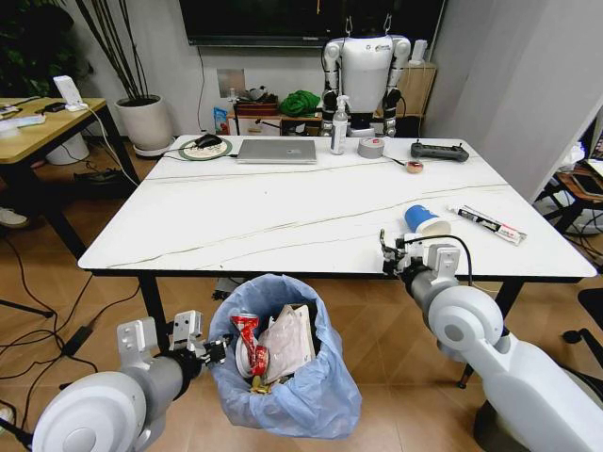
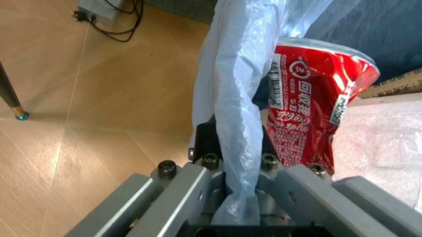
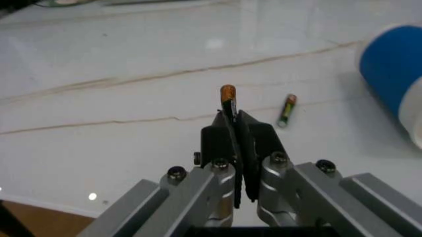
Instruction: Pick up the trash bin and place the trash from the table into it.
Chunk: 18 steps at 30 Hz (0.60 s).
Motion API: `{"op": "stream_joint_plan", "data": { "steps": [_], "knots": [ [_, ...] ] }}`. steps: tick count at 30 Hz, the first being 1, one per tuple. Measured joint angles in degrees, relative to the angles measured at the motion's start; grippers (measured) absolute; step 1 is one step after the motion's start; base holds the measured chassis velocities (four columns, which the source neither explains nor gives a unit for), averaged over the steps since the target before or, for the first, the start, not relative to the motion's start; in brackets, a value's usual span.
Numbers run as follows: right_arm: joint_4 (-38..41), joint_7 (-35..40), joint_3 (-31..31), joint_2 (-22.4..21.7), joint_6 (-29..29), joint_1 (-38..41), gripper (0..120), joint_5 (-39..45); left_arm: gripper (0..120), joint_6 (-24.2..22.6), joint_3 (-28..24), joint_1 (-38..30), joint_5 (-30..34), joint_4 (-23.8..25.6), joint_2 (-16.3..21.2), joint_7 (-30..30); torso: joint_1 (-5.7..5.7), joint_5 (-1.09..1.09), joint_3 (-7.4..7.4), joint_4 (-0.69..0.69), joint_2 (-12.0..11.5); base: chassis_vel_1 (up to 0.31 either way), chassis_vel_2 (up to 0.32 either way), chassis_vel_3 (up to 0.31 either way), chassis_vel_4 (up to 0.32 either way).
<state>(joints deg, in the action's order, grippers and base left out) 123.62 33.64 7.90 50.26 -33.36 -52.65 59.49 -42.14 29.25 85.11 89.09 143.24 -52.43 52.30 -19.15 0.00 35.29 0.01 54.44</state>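
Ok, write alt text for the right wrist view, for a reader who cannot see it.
The right gripper is shut on a small battery, its orange end poking out past the black fingers, above the white marble-look table. A second battery lies on the tabletop beside it, and a blue paper cup lies on its side at the frame's edge.

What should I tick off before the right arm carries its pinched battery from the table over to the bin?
1. Right pincer shut on a battery: ok.
2. Left pincer clamped on the bag rim of the trash bin: ok.
3. Bin mouth open and facing up, below the edge of the table: ok.
4. Room left above the red can and cardboard inside: ok.
5. Table cleared of trash: not ok; a second battery and the blue paper cup remain.
6. Firmness of the battery grip: cannot tell.
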Motion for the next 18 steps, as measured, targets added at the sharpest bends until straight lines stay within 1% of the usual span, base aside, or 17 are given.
{"op": "stream_joint_plan", "data": {
  "steps": [1,2,4,5,7,9,10,12,14,16,18],
  "knots": [
    [0.8,-1.7,0.1,-0.4,0.5,0.1,0,0.1,0,0.0,0.0,-0.1,0.0,0.0,0.0,0.0,0.0,0.0,0.0,0.0,0.0,0.0,0.0,0.0,0.0],
    [0.8,-1.7,0.1,-0.4,0.5,0.1,0,0.1,0,0.0,0.0,-0.1,0.0,0.0,0.0,0.0,0.0,0.0,0.0,0.0,0.0,0.0,0.0,0.0,0.0],
    [2.7,-8.0,0.4,-1.5,3.0,0.2,0,0.2,0,0.0,0.0,-0.2,0.0,0.0,0.0,0.0,0.0,0.0,0.0,0.0,0.0,0.0,0.0,0.0,0.0],
    [3.7,-14.3,0.6,-2.4,4.9,0.1,0,0.2,0,0.0,0.1,-0.3,0.0,0.0,0.0,0.0,0.0,0.0,0.0,0.0,0.0,0.0,0.0,0.0,0.0],
    [5.1,-23.7,0.7,-3.6,7.5,-0.1,0,0.2,0,0.0,0.1,-0.3,0.0,0.0,0.0,0.0,0.0,0.0,0.0,0.0,0.0,0.0,0.0,0.0,0.0],
    [6.0,-28.9,-0.1,-4.3,9.0,0.1,0,0.2,0,0.0,0.2,-0.4,0.0,0.0,-0.1,0.0,0.0,0.0,0.0,0.0,0.0,0.0,0.0,0.0,0.0],
    [6.0,-28.9,-0.1,-4.3,9.0,0.1,0,0.2,0,0.0,0.2,-0.4,0.0,0.0,-0.1,0.0,0.0,0.0,0.0,0.0,0.0,0.0,0.0,0.0,0.0],
    [7.3,-35.0,-2.2,-5.1,10.4,0.9,0,0.2,0,0.0,0.2,-0.4,0.0,0.0,-0.2,0.0,0.0,0.0,0.0,0.0,0.0,0.0,0.0,0.0,0.0],
    [8.2,-38.5,-4.5,-5.5,10.7,1.9,0,-0.1,0,0.0,0.3,-0.5,0.0,0.0,-0.3,0.0,0.0,0.0,0.0,0.0,0.0,0.0,0.0,0.0,0.0],
    [8.6,-39.2,-5.5,-5.6,10.8,2.3,0,-0.3,0,0.0,0.4,-0.5,0.0,0.0,-0.3,0.0,0.0,0.0,0.0,0.0,0.0,0.0,0.0,0.0,0.0],
    [9.4,-39.9,-8.7,-6.0,11.1,3.4,0,-0.7,0,0.0,0.5,-0.6,0.0,0.0,-0.3,0.0,0.0,-0.01,0.0,0.0,0.0,0.0,0.0,0.0,0.0]
  ]
}}
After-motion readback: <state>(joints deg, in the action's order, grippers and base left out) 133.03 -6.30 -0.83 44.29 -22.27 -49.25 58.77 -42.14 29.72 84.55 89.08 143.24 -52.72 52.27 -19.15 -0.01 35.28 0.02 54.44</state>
